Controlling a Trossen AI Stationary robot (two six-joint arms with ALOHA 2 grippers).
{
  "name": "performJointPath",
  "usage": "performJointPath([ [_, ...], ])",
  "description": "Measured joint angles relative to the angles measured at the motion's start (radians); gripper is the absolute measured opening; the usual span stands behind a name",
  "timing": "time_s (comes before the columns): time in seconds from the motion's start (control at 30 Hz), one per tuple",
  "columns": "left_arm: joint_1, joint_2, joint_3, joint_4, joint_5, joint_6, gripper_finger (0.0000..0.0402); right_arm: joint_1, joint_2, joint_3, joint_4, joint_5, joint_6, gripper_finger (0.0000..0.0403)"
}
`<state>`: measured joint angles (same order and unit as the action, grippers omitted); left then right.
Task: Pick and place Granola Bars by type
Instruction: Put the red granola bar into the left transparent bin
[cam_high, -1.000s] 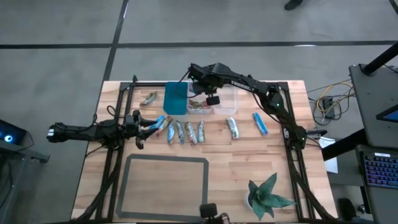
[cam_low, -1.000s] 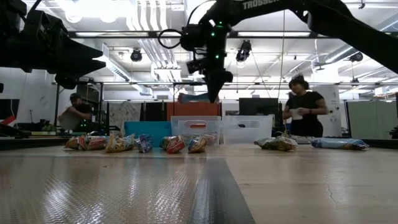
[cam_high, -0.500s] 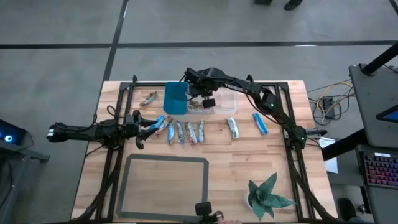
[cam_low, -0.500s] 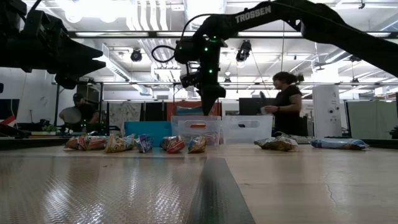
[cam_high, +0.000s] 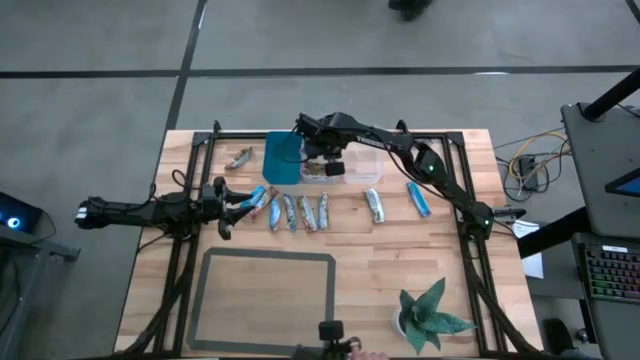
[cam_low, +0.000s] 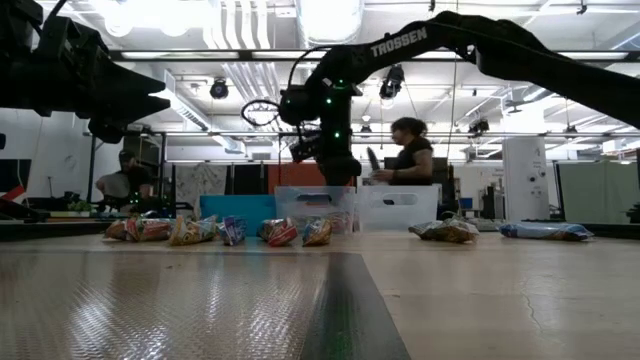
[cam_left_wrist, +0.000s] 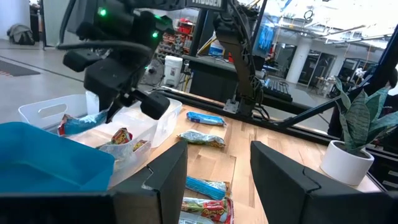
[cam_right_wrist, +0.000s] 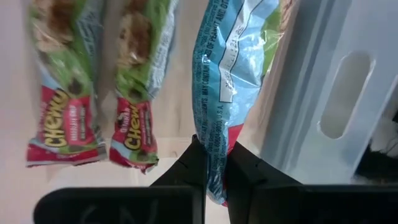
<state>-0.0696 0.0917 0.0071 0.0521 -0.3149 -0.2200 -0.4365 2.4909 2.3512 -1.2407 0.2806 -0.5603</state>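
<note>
My right gripper (cam_high: 330, 167) points down into the middle clear bin (cam_high: 312, 181), shut on a granola bar (cam_right_wrist: 233, 56) with a blue, green and red wrapper. Two green-and-red bars (cam_right_wrist: 62, 93) lie flat on that bin's floor under it. Several more granola bars lie in a row (cam_high: 295, 212) on the table, one (cam_high: 374, 205) lies apart, a blue one (cam_high: 418, 198) is further right, and one (cam_high: 238, 157) rests left of the teal bin (cam_high: 283, 158). My left gripper (cam_high: 243, 200) waits open at the row's left end, pointing level. My right gripper pinches the bar's red end (cam_right_wrist: 214, 146) between its two fingers, coming from above and pointing steeply down. The bar sticks out sideways from the fingers (cam_left_wrist: 84, 122), inside the clear bin's walls and above the two bars there. Whether it touches them I cannot tell.
A second clear bin (cam_high: 368, 160) stands right of the first. A grey-bordered mat (cam_high: 268, 300) covers the near left of the table and a potted plant (cam_high: 430, 315) stands near right. A person (cam_low: 405, 160) moves about behind the table.
My right gripper has come down with the bar from above the bins into the middle clear bin, drifting a little toward the table's left. The bar has stayed in the shut fingers. The person behind the table has walked left.
</note>
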Motion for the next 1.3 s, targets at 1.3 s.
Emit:
performJointPath([
  [1.3, 0.0, 0.0, 0.0, 0.0, 0.0, 0.0, 0.0159, 0.002, -0.014, 0.005, -0.114, 0.012, 0.083, 0.0165],
])
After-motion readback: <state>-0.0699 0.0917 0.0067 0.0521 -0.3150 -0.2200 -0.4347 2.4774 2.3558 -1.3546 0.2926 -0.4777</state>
